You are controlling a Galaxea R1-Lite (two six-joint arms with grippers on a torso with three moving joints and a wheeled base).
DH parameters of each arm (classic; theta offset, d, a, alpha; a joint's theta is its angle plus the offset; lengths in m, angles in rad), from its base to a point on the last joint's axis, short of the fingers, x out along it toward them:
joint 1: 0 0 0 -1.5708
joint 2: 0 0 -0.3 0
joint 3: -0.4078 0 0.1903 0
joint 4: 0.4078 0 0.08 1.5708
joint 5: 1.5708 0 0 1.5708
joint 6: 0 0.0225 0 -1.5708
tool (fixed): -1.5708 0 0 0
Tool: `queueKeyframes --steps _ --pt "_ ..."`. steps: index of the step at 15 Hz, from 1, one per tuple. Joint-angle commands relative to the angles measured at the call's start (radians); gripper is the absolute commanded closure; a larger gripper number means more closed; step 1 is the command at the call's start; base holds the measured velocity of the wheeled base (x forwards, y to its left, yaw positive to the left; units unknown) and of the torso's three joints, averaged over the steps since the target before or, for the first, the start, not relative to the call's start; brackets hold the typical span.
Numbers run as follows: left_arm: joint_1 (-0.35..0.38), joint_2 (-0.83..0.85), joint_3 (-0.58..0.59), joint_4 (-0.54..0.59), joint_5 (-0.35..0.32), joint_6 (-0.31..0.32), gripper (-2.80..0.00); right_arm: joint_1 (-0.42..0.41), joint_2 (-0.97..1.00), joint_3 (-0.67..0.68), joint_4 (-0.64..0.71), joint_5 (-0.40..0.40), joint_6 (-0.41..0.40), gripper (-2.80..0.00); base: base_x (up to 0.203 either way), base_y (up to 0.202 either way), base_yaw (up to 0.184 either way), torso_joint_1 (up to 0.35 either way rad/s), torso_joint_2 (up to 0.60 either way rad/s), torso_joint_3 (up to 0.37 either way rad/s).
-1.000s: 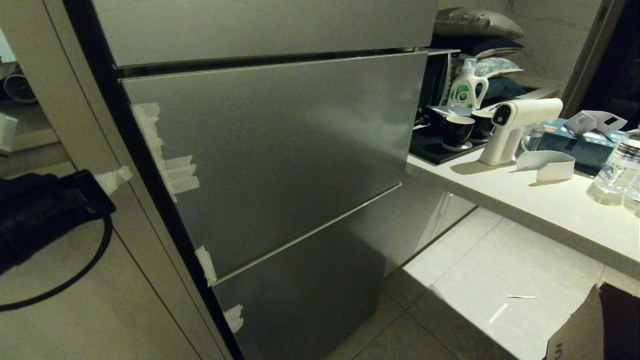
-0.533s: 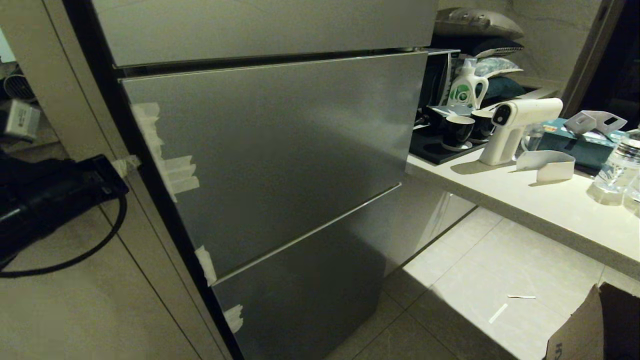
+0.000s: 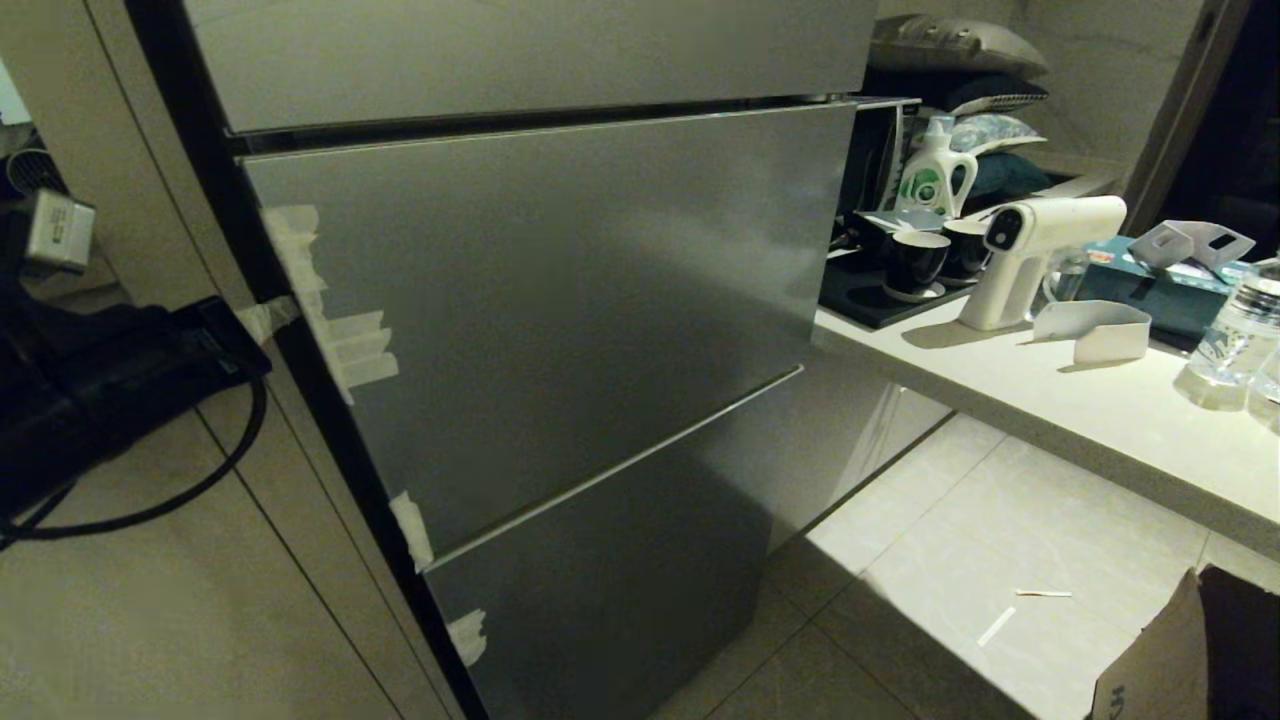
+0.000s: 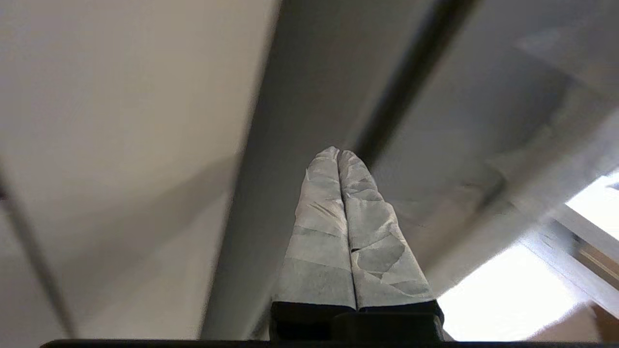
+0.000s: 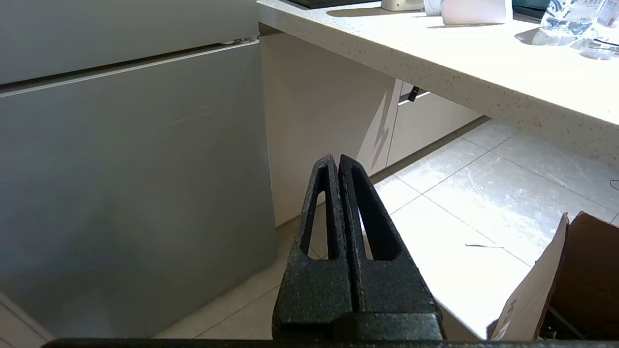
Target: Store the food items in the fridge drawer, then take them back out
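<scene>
Steel fridge fronts all closed, task looks barely begun.
Left tool (image 4: 338, 152), tape-wrapped fingers pressed together and holding nothing, sits at the fridge's left edge near the dark seam beside the middle door panel (image 3: 560, 300). Right tool (image 5: 337, 158) clenched empty, parked low over the floor tiles (image 5: 483, 193). Fridge drawer and food items not visible anywhere; opening, storing and retrieving all appear left to do.
</scene>
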State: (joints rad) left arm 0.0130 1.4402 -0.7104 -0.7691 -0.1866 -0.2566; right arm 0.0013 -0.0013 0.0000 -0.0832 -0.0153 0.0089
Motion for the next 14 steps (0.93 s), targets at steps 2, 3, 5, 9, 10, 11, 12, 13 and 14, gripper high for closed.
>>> queueKeyframes --steps 2,3,5,9,10,11,12,13,14 --pt "-0.001 0.011 0.004 -0.038 -0.01 -0.015 0.0 0.0 0.001 0.031 -0.001 0.0 0.005 0.0 0.0 0.0 0.0 0.0 0.0 0.0" --pt "-0.001 0.026 0.006 -0.065 -0.018 -0.015 0.0 0.0 0.001 0.031 -0.001 0.0 0.005 0.0 0.0 0.0 0.0 0.0 0.0 0.0" --pt "-0.001 0.042 0.014 -0.101 -0.026 -0.015 0.0 0.0 0.001 0.031 -0.001 0.0 0.006 0.0 0.0 0.0 0.0 0.0 0.0 0.0" --pt "-0.001 0.035 0.027 -0.106 -0.082 -0.016 0.0 0.0 0.001 0.031 -0.001 0.0 0.006 0.0 0.0 0.0 0.0 0.0 0.0 0.0" --pt "-0.001 0.028 0.034 -0.107 -0.1 -0.017 0.0 0.0 0.001 0.031 -0.001 0.0 0.006 0.0 0.0 0.0 0.0 0.0 0.0 0.0" --pt "-0.001 0.025 0.045 -0.121 -0.109 -0.016 0.0 0.0 0.001 0.031 -0.001 0.0 0.006 0.0 0.0 0.0 0.0 0.0 0.0 0.0" --pt "-0.001 0.024 0.057 -0.141 -0.11 -0.016 0.0 0.0 0.001 0.031 0.0 0.0 0.006 0.0 0.0 0.0 0.0 0.0 0.0 0.0" --pt "-0.001 0.022 0.078 -0.177 -0.12 -0.016 0.0 0.0 0.001 0.031 -0.001 0.0 0.006 0.0 0.0 0.0 0.0 0.0 0.0 0.0" --pt "-0.001 0.018 0.093 -0.194 -0.134 -0.016 0.0 0.0 0.001 0.031 -0.001 0.0 0.006 0.0 0.0 0.0 0.0 0.0 0.0 0.0"
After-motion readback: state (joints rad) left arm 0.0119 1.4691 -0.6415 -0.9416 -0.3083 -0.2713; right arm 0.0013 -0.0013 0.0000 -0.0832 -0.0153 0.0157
